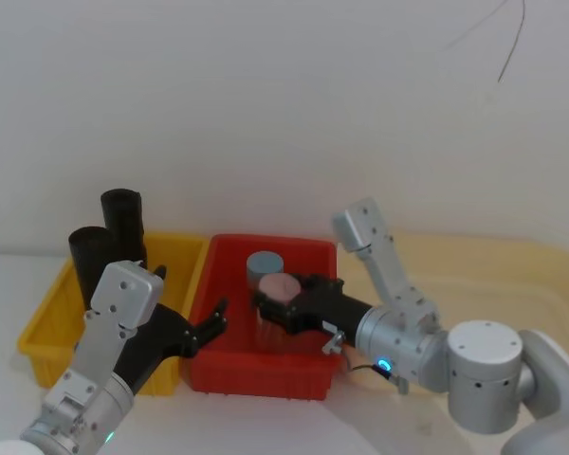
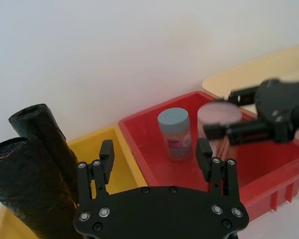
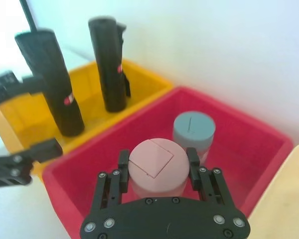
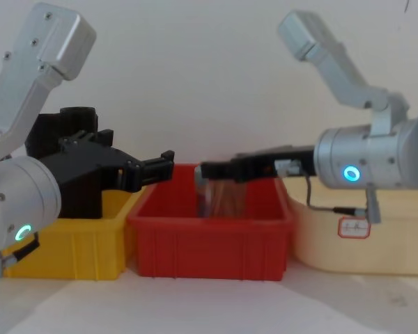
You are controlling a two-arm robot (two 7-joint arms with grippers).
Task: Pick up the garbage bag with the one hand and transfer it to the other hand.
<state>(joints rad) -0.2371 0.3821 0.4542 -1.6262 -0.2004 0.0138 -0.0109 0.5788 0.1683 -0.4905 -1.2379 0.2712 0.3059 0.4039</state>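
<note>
- Garbage bag (image 1: pixel 89 254) – black roll, upright in yellow bin (image 1: pixel 36 330), left-centre of head view; nothing grips it, clear of both sets of fingers.
- Second black roll (image 1: pixel 121 220) – upright, same bin, just behind and right of the 1st in head view.
- Left gripper (image 1: pixel 211 320) – teal-ring arm, lower left of head view; sits low and right of the bag, tips over the wall shared by the yellow and red bins. Fingers (image 2: pixel 106 149) spread apart, nothing between them.
- Right gripper (image 3: pixel 157 159) – blue-ring arm, enters from lower right of head view; over red bin (image 1: pixel 266 381), fingers clamped on either side of pink-lidded jar (image 1: pixel 279 287).
- Blue-lidded jar (image 1: pixel 264 263) – upright in red bin, just behind the pink-lidded one, untouched.
- Beige tray (image 1: pixel 512 284) – right of red bin, on white surface (image 1: pixel 266 428).
</note>
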